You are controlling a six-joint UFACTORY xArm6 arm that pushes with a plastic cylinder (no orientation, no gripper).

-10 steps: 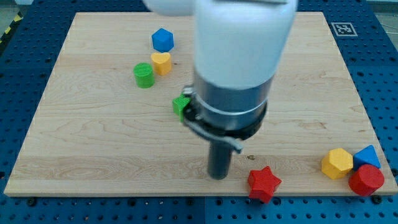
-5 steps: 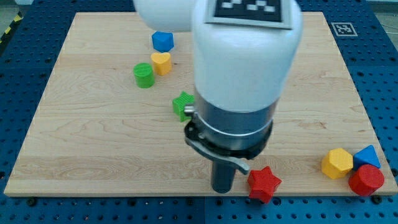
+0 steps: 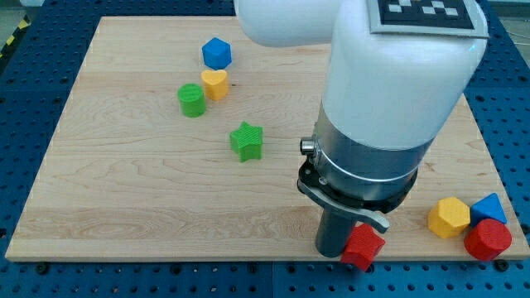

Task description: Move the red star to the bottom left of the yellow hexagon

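The red star lies at the board's bottom edge, partly covered by the arm. My tip stands right against the star's left side, touching it. The yellow hexagon sits at the view's bottom right, to the right of the star and slightly higher. A gap of bare board lies between star and hexagon.
A blue block and a red round block sit right of the yellow hexagon. A green star lies mid-board. A blue hexagon, yellow heart and green cylinder cluster at upper left. The board's bottom edge is close.
My tip has moved to the view's right along the bottom edge and reached the red star, which has shifted a little to the right. The green star is now uncovered.
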